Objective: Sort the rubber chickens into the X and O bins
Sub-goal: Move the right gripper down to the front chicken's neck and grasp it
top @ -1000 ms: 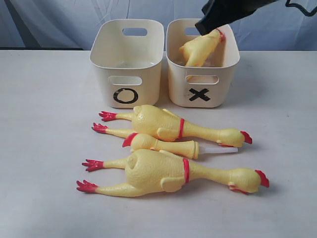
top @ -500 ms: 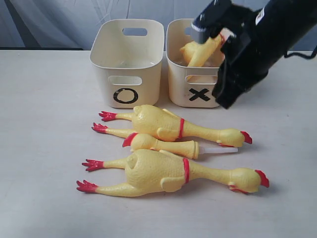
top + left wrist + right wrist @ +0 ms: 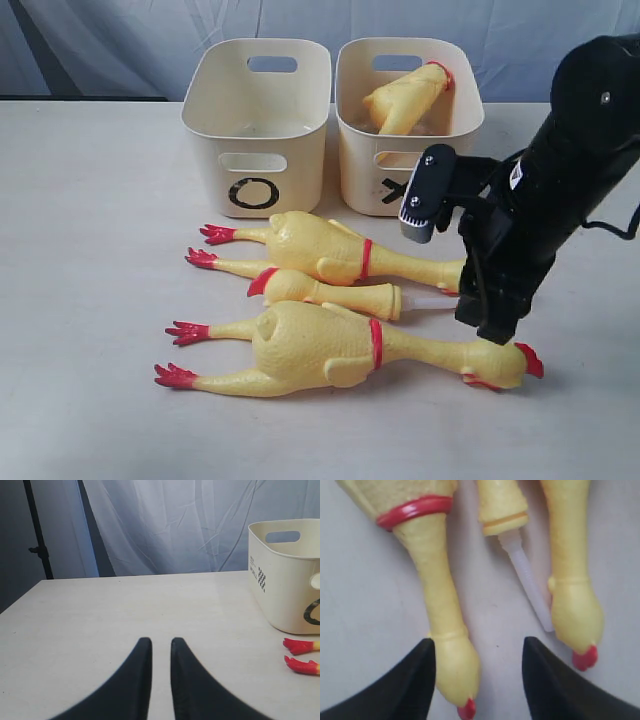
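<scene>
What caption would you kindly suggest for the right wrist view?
Open right gripper framing a rubber chicken's head on the table.

Left side of the pale bench (image 3: 90,220) lay bare, and the front strip too. Rear large yellow rubber chicken (image 3: 320,248), slim small yellow rubber chicken (image 3: 320,290) and front large yellow rubber chicken (image 3: 310,348) packed mid-bench, touching. Cream plastic tub marked O (image 3: 255,160) stood open-topped. Cream plastic tub marked X (image 3: 360,170) was part-filled by a leaning yellow rubber chicken (image 3: 405,100). Black right arm (image 3: 540,220) blocked the X tub's front and hung over the heads. Its spread fingers (image 3: 410,680) had one head between them.
</scene>
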Controlling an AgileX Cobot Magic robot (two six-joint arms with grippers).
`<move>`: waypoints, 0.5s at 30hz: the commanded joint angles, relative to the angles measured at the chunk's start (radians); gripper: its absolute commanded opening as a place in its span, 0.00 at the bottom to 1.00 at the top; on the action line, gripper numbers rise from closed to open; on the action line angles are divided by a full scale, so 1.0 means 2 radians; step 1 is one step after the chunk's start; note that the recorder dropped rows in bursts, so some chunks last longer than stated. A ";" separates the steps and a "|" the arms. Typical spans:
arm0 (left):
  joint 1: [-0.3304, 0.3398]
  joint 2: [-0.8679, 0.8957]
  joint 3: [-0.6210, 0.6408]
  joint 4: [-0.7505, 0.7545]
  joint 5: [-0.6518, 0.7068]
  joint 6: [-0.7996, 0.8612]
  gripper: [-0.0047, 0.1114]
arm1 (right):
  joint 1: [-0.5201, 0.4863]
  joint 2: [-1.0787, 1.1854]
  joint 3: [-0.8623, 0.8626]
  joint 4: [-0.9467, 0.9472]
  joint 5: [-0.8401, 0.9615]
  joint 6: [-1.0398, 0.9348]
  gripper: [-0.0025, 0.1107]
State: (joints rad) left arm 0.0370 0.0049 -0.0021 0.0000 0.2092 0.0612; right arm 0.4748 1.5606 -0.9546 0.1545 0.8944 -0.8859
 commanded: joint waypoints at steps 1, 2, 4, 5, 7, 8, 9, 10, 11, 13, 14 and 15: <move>0.001 -0.002 0.001 0.000 -0.002 -0.004 0.16 | 0.002 0.001 0.028 0.028 -0.023 -0.060 0.41; 0.001 -0.002 0.001 0.000 -0.002 -0.004 0.16 | 0.002 0.001 0.040 0.016 -0.035 -0.066 0.41; 0.001 -0.002 0.001 0.000 -0.002 -0.004 0.16 | 0.002 0.001 0.051 0.004 -0.044 -0.067 0.41; 0.001 -0.002 0.001 0.000 -0.002 -0.004 0.16 | 0.002 0.001 0.051 0.005 -0.047 -0.067 0.41; 0.001 -0.002 0.001 0.000 -0.002 -0.004 0.16 | 0.002 0.001 0.051 0.021 -0.055 -0.067 0.41; 0.001 -0.002 0.001 0.000 -0.002 -0.004 0.16 | 0.002 0.001 0.052 0.031 -0.064 -0.067 0.41; 0.001 -0.002 0.001 0.000 -0.002 -0.004 0.16 | 0.002 0.001 0.052 0.035 -0.069 -0.067 0.41; 0.001 -0.002 0.001 0.000 -0.002 -0.004 0.16 | 0.002 0.001 0.056 0.049 -0.086 -0.078 0.41; 0.001 -0.002 0.001 0.000 -0.002 -0.004 0.16 | 0.002 0.001 0.061 0.059 -0.095 -0.095 0.41; 0.001 -0.002 0.001 0.000 -0.002 -0.004 0.16 | 0.002 0.001 0.077 0.084 -0.110 -0.142 0.41; 0.001 -0.002 0.001 0.000 -0.002 -0.004 0.16 | 0.002 0.001 0.087 0.086 -0.124 -0.154 0.44; 0.001 -0.002 0.001 0.000 -0.002 -0.004 0.16 | 0.002 0.001 0.096 0.086 -0.144 -0.158 0.48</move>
State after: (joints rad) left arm 0.0370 0.0049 -0.0021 0.0000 0.2092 0.0612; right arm 0.4748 1.5625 -0.7911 0.3129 0.6690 -1.1588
